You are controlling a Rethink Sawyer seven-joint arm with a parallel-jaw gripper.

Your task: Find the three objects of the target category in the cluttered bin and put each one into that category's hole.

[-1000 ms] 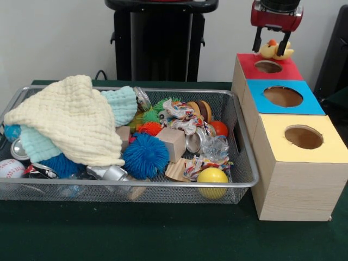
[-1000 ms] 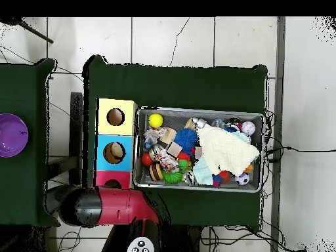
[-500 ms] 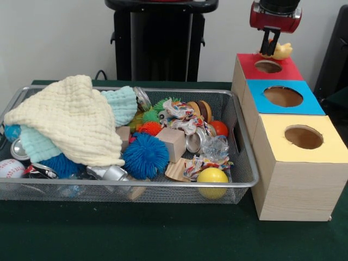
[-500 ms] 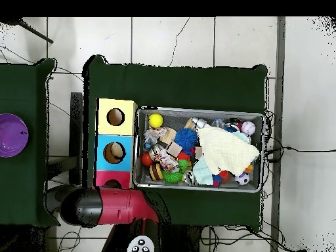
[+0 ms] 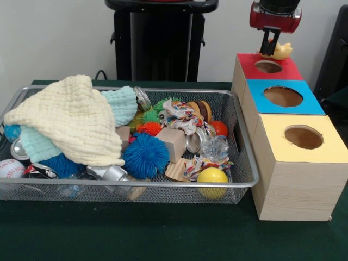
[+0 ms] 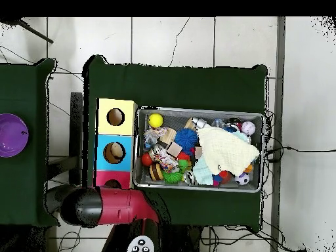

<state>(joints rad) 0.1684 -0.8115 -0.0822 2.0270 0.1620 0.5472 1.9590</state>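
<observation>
My gripper [image 5: 269,53] hangs over the far edge of the red-topped box [image 5: 283,73], just behind its round hole [image 5: 268,66]. Its two fingers stand close together, shut on a yellow rubber duck [image 5: 281,50] that sticks out to their right. In the overhead view the red arm [image 6: 111,205] covers the gripper and the duck. The wire mesh bin [image 5: 136,184] to the left holds the clutter: a blue spiky ball [image 5: 145,155], a yellow ball [image 5: 212,178], a wooden block [image 5: 173,142] and crumpled colourful wrappers.
A cream cloth [image 5: 70,119] and a pale blue cloth [image 5: 120,103] cover the bin's left half. A blue-topped box [image 5: 283,96] and a yellow-topped box [image 5: 303,137] stand in a row with the red one. A purple bowl [image 6: 12,134] sits on a side table.
One second ago the fingers stood apart with the duck between them. They have since come together and the duck has barely moved. The last half second shows no movement.
</observation>
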